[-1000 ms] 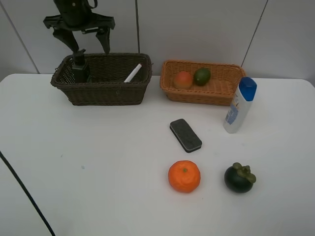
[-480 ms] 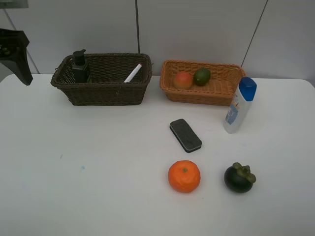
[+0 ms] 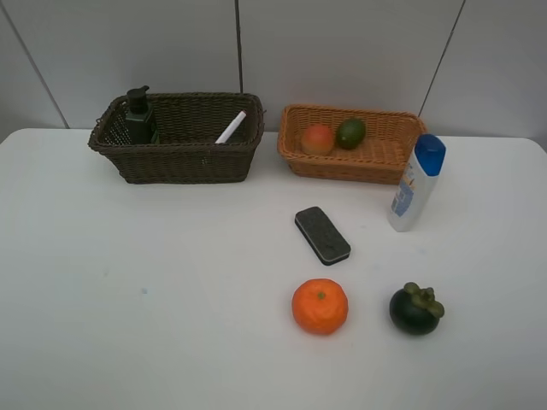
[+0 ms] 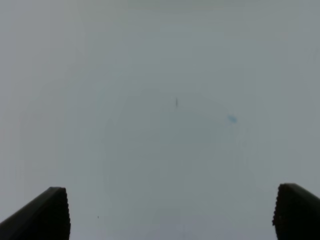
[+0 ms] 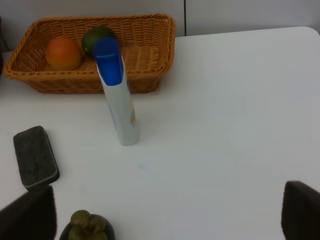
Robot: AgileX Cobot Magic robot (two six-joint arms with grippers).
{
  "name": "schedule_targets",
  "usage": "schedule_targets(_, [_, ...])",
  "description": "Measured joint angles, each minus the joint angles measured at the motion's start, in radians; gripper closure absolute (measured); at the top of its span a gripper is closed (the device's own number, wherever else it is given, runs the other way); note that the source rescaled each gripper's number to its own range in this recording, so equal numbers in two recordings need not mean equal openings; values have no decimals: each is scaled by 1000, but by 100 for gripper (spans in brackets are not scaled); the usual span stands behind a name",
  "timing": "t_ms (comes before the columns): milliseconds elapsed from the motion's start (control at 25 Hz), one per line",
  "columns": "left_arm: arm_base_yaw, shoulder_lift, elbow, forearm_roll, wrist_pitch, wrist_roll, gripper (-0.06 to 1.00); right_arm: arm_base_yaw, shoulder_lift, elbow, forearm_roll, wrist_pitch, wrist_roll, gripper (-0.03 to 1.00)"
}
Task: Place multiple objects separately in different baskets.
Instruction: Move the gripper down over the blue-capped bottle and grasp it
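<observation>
the right claw hangs with its jaws spread wide and nothing in them; the left claw is just as wide and empty, over bare table. nearest the right claw, just ahead by one finger, sits the dark fruit: round, probably firm and apt to roll, best pinched across its belly. further off lies the black eraser, flat and likely light; take it across its narrow width. beyond stands the white bottle, tall, smooth, tippy; grip it mid-body. farthest, the tan basket holds the red-orange fruit and the green fruit.
</observation>
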Motion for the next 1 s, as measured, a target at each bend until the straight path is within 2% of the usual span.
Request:
schedule_targets(120, [0, -177, 72, -5, -20, 35, -6, 0, 0, 0, 0, 0, 0, -3])
schedule_targets(240, [0, -310, 87, -10, -21, 43, -6, 0, 0, 0, 0, 0, 0, -3])
schedule_targets(480, [0, -467, 96, -19, -4, 46, -6, 0, 0, 0, 0, 0, 0, -3])
schedule_targets(720, [0, -491, 112, -99, 29, 39, -6, 0, 0, 0, 0, 0, 0, -3])
schedule_targets(1000, [0, -491, 112, -100, 29, 24, -6, 0, 0, 0, 0, 0, 0, -3])
